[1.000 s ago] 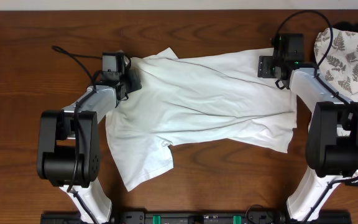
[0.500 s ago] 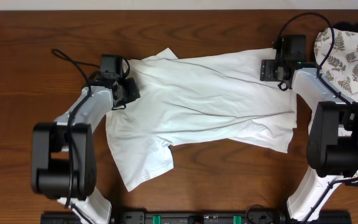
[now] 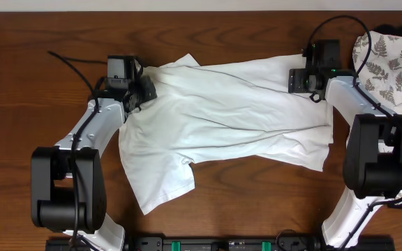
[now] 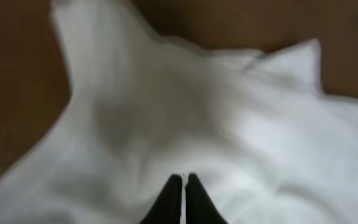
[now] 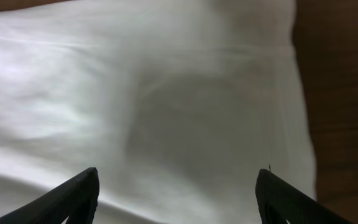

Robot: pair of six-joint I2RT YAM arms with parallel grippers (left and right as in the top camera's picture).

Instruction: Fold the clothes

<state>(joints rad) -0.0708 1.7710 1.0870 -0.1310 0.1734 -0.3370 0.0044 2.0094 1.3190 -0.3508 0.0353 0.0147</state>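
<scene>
White T-shirt lies crumpled across the middle of the wooden worktop; light, limp cotton, likely to bunch, best pinched at corners or seams; left fingers closed tip to tip over its far-left edge; right fingers spread wide above its far-right corner.

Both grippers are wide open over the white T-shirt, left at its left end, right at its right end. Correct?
No. The left gripper is shut: the left wrist view shows its fingers pressed together over the T-shirt. Only the right gripper is wide open. Positions are as stated.
</scene>
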